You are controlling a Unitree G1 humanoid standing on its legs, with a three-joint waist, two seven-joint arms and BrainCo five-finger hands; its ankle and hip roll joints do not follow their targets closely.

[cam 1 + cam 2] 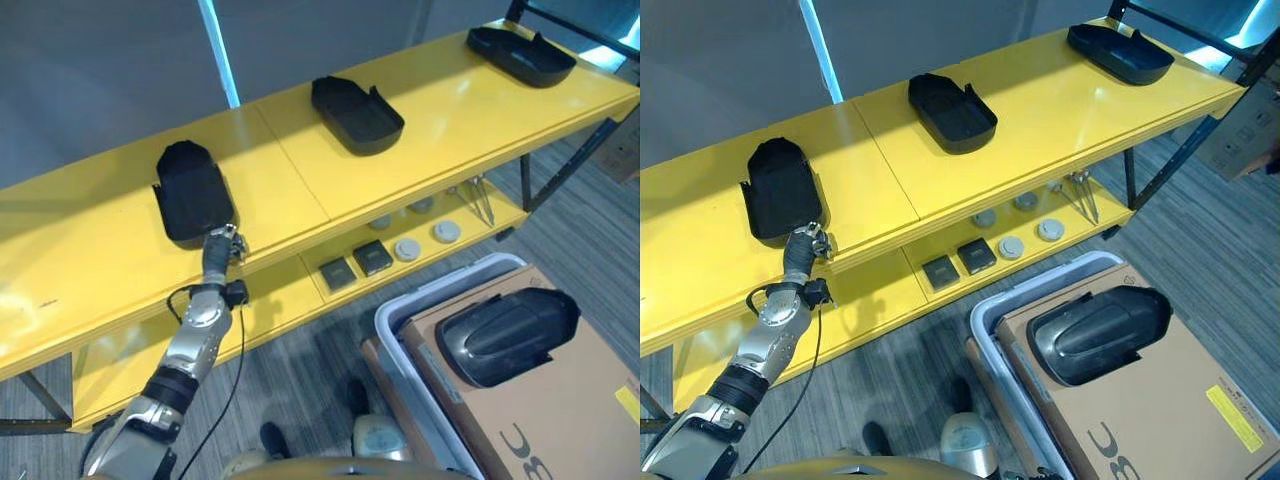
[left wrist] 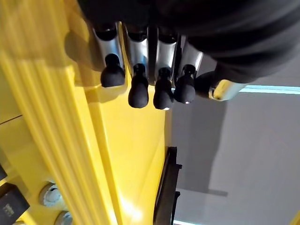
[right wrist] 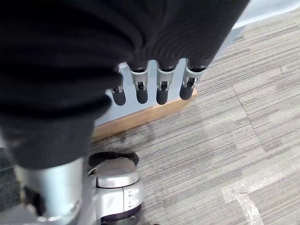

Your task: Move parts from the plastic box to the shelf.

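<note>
On the yellow shelf three black parts sit well apart along the top board, and the nearest part lies right at the front lip with the left hand at its near end. From the left wrist view the fingers hang straight and relaxed over the yellow board, closed on nothing, so that part looks set down and released. The right hand hangs low over the carpet, fingers loose and empty. Down at lower right the plastic box holds a cardboard carton with one more black part lying on top, waiting to be carried over. Now the danger, as I read it: the part just placed rests close to the shelf's front edge, and the hand is touching or just beside it, so a careless pull-back could drag or nudge it off the lip. The remaining part is rounded and glossy, so a shallow grasp may slip.
</note>
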